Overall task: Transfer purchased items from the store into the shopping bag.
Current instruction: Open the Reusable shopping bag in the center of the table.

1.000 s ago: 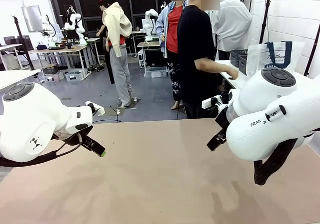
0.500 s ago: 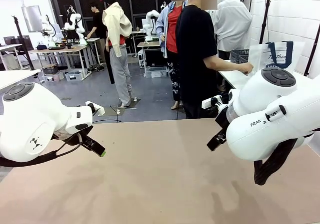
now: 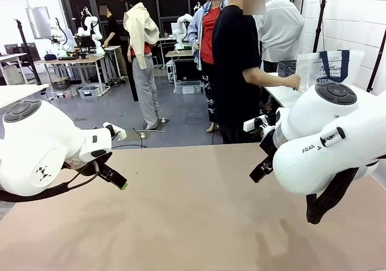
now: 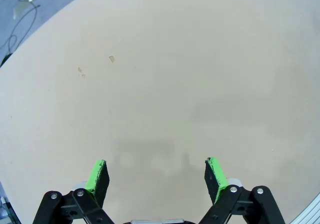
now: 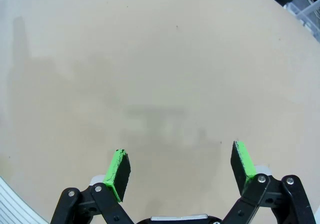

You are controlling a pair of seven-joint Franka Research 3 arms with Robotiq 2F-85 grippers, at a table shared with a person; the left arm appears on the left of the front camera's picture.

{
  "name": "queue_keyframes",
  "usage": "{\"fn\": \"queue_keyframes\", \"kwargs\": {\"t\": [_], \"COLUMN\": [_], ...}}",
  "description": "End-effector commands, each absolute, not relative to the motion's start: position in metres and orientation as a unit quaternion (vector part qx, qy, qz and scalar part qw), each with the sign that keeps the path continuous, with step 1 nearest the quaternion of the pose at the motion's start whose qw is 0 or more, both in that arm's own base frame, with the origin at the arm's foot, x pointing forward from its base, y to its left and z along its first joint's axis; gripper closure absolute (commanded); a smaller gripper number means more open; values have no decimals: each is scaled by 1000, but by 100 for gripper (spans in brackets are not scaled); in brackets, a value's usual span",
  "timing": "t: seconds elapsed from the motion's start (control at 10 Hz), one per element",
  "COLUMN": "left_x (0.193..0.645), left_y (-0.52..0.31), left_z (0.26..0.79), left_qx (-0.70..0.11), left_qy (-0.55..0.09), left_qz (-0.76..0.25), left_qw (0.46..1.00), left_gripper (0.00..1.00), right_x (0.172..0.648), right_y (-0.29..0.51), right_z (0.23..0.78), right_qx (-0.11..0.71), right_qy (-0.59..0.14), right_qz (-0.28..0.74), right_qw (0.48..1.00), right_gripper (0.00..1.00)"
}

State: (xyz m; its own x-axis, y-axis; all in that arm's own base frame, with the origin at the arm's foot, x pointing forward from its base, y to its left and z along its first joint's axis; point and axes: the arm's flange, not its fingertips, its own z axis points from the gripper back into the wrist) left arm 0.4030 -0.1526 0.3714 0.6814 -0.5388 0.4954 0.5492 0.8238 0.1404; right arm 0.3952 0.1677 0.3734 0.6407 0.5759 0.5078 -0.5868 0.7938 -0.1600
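left hand (image 4: 156,166): jaws wide, empty | right hand (image 5: 180,154): jaws wide, empty | shopping bag (image 3: 329,66): upper right, bottom hidden behind right arm (image 3: 338,144), contents unclear

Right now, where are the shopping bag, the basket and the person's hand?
shopping bag (image 3: 309,70), front view, on its whitish front panel.
basket (image 3: 286,67), front view, on its dark side wall.
person's hand (image 3: 294,81), front view, on the middle of the hand.

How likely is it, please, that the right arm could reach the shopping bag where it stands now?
Probably not. The shopping bag seems to stand on a separate white table beyond the right arm, with the person's hand at it. The right claw hangs open over the robot's table, short of the bag.
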Motion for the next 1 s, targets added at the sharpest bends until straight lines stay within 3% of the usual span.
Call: {"fn": "queue_keyframes", "kwargs": {"t": [0.0,0.9], "left_x": [403,403], "left_y": [-151,-151], "left_z": [371,371], "left_qx": [-10,-10], "left_qy": [-267,-267], "left_qz": [-295,-295], "left_qw": [917,917], "left_gripper": [0,0], "right_x": [395,395], "right_y": [168,168], "right_z": [373,373], "right_qx": [10,10], "right_qy": [-277,-277], "right_qz": [321,321], "right_qw": [906,906], "right_gripper": [0,0]}}
